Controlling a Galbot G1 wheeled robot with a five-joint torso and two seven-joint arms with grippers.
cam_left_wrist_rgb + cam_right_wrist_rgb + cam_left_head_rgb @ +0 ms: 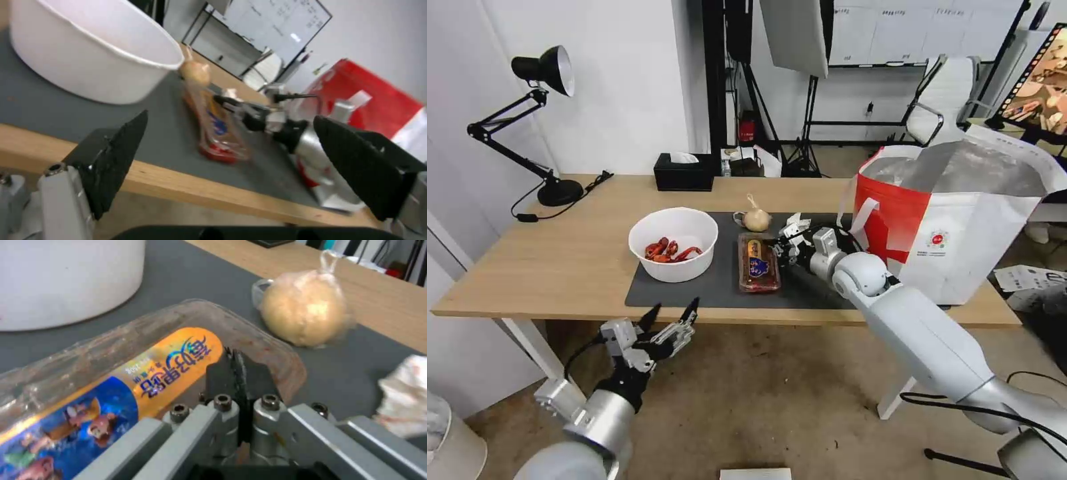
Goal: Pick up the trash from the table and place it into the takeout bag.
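On the table (pixel 560 260) lies a dark grey mat (pixel 720 287) with the trash on it. The white bowl (pixel 677 270) (pixel 89 56) (pixel 66 280) holds red shells. The clear tray (pixel 758 267) (pixel 218 133) (pixel 111 373) with an orange-blue label rests on the mat. My right gripper (pixel 778 252) (pixel 235 363) is shut on its right rim. Beyond lie the knotted beige bag (pixel 757 219) (pixel 305 311) and the crumpled tissue (pixel 796 225) (pixel 402 396). The takeout bag (pixel 960 233) (pixel 369 96) stands open at the table's right. My left gripper (pixel 675 312) (pixel 231 118) hangs open in front of the table.
A black desk lamp (pixel 540 120) stands at the table's back left, its cable trailing on the wood. A black tissue box (pixel 684 172) sits at the back edge. Behind are light stands and a white chair (pixel 940 100). A white bin (pixel 447 440) stands on the floor, left.
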